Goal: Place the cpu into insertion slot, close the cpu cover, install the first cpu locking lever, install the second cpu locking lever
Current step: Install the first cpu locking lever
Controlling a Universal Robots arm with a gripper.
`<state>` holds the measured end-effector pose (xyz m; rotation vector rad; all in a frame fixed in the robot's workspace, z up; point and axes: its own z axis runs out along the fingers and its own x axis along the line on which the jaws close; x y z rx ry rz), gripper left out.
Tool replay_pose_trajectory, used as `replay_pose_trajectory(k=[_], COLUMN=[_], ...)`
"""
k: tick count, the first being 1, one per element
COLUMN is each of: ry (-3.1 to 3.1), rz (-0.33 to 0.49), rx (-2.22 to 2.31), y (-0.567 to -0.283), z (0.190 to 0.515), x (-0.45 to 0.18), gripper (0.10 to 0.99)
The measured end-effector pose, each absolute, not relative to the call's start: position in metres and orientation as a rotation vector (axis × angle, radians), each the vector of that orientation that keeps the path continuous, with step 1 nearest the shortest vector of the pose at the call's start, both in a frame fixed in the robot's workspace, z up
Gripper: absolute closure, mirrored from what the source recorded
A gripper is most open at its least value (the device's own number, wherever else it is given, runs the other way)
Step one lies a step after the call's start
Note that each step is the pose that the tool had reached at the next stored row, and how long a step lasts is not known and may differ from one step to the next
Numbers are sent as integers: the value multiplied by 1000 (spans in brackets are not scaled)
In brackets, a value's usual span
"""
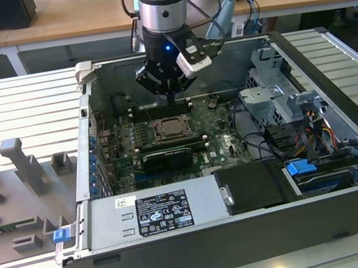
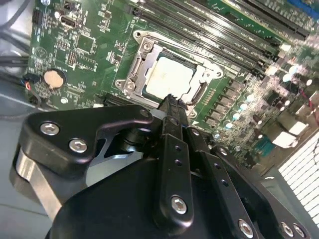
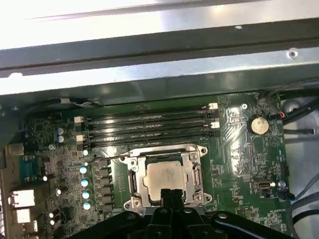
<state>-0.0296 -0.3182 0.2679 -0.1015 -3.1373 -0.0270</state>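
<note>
Hovering gripper (image 2: 172, 101), seemingly closed, over cpu (image 2: 168, 75)

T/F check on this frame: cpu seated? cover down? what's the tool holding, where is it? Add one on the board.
1. The cpu sits in the slot. True.
2. The tool grips the cpu. False: it is shut on nothing, and the cpu lies in the slot.
3. The cover lies down, framing the cpu. True.
4. The tool hangs over the drive cage. False: in the exterior view it hangs above the board, close to the slot.
5. The board has no coin cell. False: a coin cell sits on it.
</note>
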Motion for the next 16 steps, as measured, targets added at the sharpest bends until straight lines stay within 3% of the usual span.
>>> replay_pose_trajectory(k=[16], ry=[-3152], rz=[-32], rx=[34], y=[-318], z=[267], x=[-50], gripper=[980])
